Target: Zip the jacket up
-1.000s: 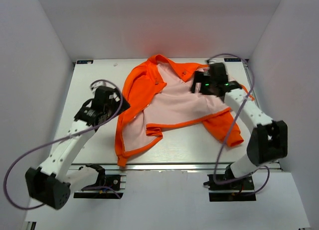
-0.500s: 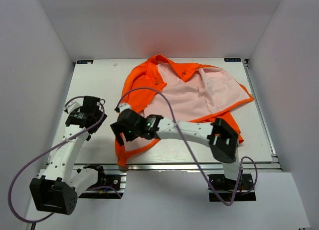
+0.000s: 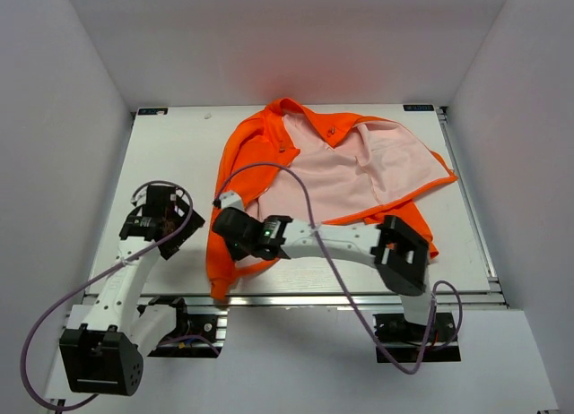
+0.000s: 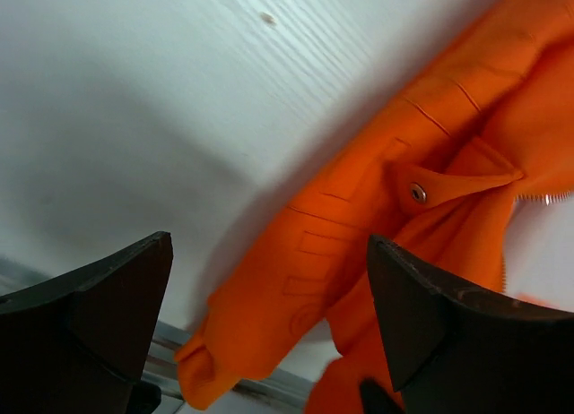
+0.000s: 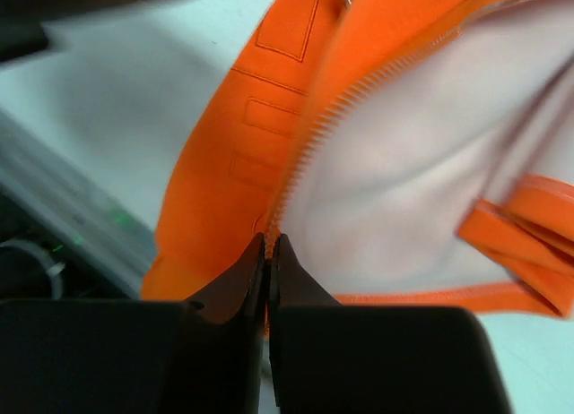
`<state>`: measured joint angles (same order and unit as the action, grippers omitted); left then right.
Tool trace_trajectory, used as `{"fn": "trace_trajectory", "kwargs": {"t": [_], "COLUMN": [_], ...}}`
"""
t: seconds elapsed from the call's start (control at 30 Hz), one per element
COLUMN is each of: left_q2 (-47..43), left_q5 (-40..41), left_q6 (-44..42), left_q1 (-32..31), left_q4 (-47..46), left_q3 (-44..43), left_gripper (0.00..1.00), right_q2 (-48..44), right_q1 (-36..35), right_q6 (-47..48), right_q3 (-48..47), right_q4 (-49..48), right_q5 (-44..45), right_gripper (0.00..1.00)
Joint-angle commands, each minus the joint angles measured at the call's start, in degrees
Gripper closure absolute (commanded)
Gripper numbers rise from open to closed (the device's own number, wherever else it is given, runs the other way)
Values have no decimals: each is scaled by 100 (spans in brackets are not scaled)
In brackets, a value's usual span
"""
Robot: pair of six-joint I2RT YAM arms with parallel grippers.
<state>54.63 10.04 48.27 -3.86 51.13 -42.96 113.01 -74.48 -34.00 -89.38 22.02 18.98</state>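
Note:
The orange jacket (image 3: 260, 154) lies open across the table, pale pink lining (image 3: 359, 168) facing up. My right gripper (image 3: 230, 229) reaches across to the jacket's near-left front edge. In the right wrist view the right gripper (image 5: 269, 240) is shut on the jacket's zipper edge, where the zipper teeth (image 5: 330, 111) run between orange fabric (image 5: 260, 91) and lining (image 5: 421, 163). My left gripper (image 3: 184, 224) hovers open just left of that edge. In the left wrist view the left gripper (image 4: 269, 239) frames the jacket's orange lower corner (image 4: 296, 280), touching nothing.
The white table (image 3: 170, 145) ends at a metal front rail (image 3: 314, 297), close to the jacket's near hem. White walls enclose the left, right and far sides. A purple cable (image 3: 296, 185) from the right arm arcs over the jacket.
My right arm swung from the far right collar area to the near left front edge and shut on the zipper edge. The left arm pulled slightly nearer and stayed open.

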Motion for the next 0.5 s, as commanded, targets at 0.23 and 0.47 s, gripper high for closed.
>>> {"fn": "trace_trajectory", "kwargs": {"t": [0.23,0.47], "left_q2": [355,890], "left_q5": [-3132,-2352], "left_q6": [-986,-1215], "left_q1": [-88,-694], "left_q4": [-2160,-2275], "left_q3": [1132,877], "left_gripper": [2,2], "right_q2": [-2642,-3532], "right_q1": [2207,4508], "right_q6": [-89,411], "right_q3": [1773,3215], "right_q4": [-497,-49], "right_q5": [-1722,-1362], "right_gripper": [100,100]}}
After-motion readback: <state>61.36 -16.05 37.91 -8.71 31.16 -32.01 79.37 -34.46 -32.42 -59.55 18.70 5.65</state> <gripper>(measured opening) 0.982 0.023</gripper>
